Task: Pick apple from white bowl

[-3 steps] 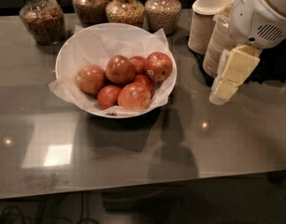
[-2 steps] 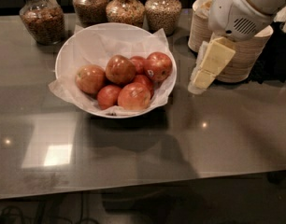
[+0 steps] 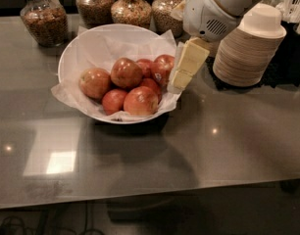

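A wide, round white bowl (image 3: 71, 53) is set on a smooth grey counter (image 3: 213, 146). Spots of light are seen on the shiny counter. The bowl is lined with crinkly white paper (image 3: 108, 45), and the paper's corners are pushed out over the rim.

A pile of round, shiny apples is held in the bowl. The apple (image 3: 141, 101) is found at the front of the pile, near the front rim. It is big and round, red with a yellow-orange patch, and it is not held by anything. It is pressed against a smaller red apple (image 3: 113, 101) on its left. Behind it, a dark red apple (image 3: 126, 72) is seen on top of the pile. An orange-red apple (image 3: 95, 82) is seen at the left. A red apple with a small pale sticker (image 3: 163, 67) is seen at the right.

The gripper (image 3: 175, 84) is made of flat, cream-colored blocks and is tilted down from a smooth white arm (image 3: 209, 13). It is held over the right edge of the bowl, just beside the sticker apple. It is spread wide.

Four glass jars (image 3: 44, 21) filled with brown bits are lined up behind the bowl. A leaning stack of tan paper bowls (image 3: 243, 58) is seen at the right, with a white cup (image 3: 262, 19) on top.
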{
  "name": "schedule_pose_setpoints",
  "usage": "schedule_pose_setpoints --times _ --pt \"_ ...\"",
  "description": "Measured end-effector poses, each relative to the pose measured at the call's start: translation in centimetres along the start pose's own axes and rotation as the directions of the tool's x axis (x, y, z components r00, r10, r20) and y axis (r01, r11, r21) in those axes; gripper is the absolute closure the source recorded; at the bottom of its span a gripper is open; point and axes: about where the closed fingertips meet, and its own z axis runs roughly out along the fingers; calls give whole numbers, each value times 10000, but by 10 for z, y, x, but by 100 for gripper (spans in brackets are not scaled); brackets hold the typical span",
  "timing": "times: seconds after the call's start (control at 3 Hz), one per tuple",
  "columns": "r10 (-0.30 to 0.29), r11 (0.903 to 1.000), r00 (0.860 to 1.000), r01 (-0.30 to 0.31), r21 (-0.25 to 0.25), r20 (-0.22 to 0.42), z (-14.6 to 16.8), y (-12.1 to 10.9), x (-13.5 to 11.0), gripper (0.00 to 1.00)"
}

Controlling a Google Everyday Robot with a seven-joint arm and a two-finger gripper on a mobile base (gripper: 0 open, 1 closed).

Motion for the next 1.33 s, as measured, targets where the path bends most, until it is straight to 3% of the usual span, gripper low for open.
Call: schedule_pose_setpoints --times 0.33,0.67,1.33 --pt "-492 9974 9980 512 -498 405 25 2 -22 0" --pt "-492 9974 9980 512 -498 407 25 2 -22 0" --pt "-765 9937 9839 885 -683 1613 52 8 -64 0"
